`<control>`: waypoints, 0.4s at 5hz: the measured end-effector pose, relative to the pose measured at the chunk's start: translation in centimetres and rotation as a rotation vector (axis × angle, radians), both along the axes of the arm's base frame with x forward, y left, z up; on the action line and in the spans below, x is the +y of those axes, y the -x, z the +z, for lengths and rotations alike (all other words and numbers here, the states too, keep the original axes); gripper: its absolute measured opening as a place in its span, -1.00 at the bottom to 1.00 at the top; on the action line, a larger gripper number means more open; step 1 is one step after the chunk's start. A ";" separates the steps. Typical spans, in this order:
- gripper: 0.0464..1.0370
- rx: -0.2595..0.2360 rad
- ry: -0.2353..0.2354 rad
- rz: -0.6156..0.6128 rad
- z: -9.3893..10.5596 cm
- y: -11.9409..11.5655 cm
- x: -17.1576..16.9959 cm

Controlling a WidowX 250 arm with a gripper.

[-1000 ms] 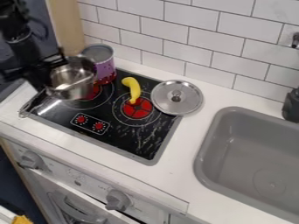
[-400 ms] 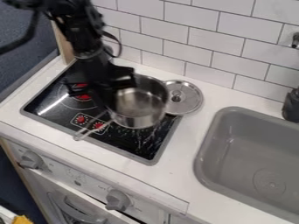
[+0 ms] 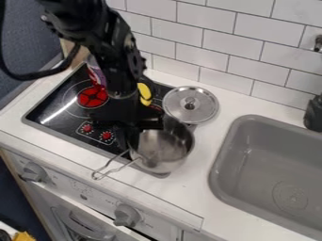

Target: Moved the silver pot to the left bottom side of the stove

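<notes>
Gripper (image 3: 134,135) closed on the left rim of a tilted, shiny round metal pot (image 3: 165,151), its looped wire handle (image 3: 119,168) pointing near-left, above the glossy black stove's (image 3: 68,123) near right corner.

The pot (image 3: 161,149) is smooth, shiny metal; the lid (image 3: 200,112) is metal, softly glossy. The stove top (image 3: 56,123) looks glossy, glass-like black. The sink (image 3: 272,162) looks like matt, smooth grey plastic.
</notes>
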State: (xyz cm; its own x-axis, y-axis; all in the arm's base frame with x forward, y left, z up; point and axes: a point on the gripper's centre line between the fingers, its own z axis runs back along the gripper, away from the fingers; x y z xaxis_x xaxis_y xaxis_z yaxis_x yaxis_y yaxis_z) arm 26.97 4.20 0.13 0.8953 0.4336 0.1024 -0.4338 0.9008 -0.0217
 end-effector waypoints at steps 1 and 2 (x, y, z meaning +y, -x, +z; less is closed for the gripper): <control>-0.94 0.009 -0.012 -0.006 -0.8 0.0 -0.3; -0.87 0.017 -0.034 -0.019 -1.4 0.0 -0.3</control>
